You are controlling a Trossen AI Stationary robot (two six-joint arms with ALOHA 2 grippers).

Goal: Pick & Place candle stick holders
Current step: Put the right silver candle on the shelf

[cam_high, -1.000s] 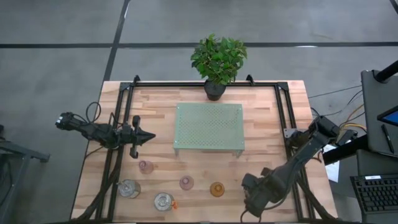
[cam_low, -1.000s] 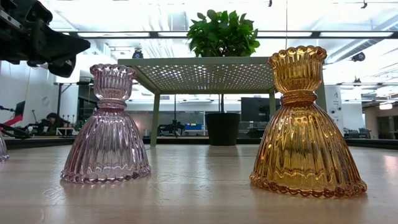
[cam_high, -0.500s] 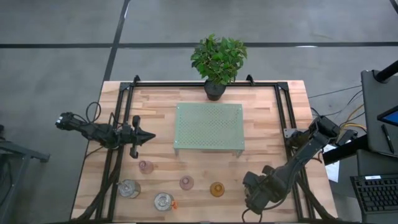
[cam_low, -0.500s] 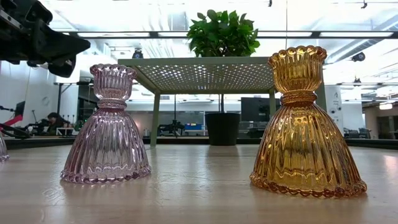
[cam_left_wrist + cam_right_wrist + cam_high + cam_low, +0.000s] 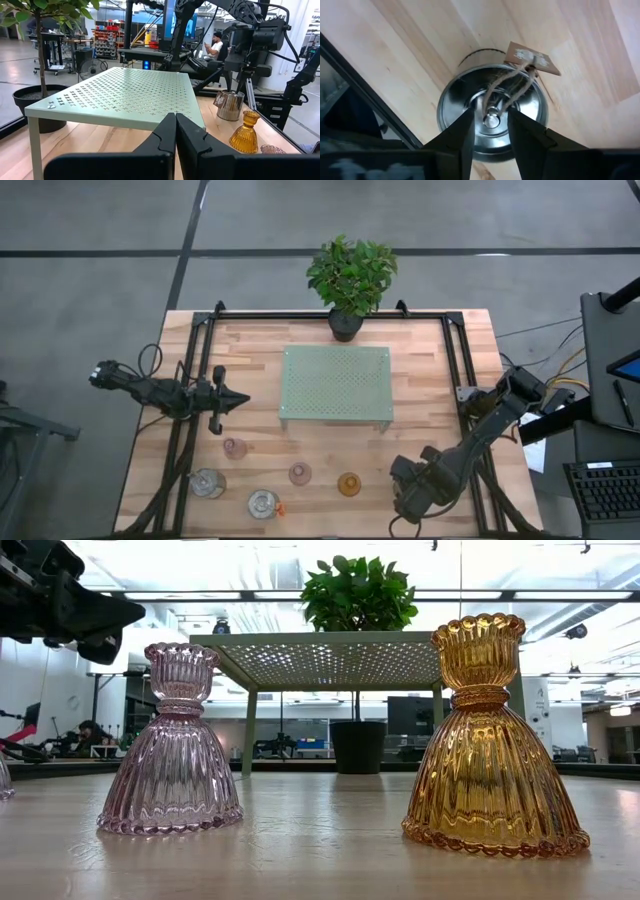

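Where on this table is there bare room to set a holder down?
The perforated green shelf top is bare. So is the wood between it and the left end effector, and the wood on either side of the plant. The front strip is crowded: pink holders, silver holders, amber holder.

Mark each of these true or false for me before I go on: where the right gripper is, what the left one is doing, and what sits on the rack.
1. The right gripper is over a silvery holder with a tag. True.
2. The left gripper holds the amber holder. False: it is shut on nothing.
3. A pink holder sits on the green rack. False: the rack top is bare.
4. The plant stands at the table's far edge. True.
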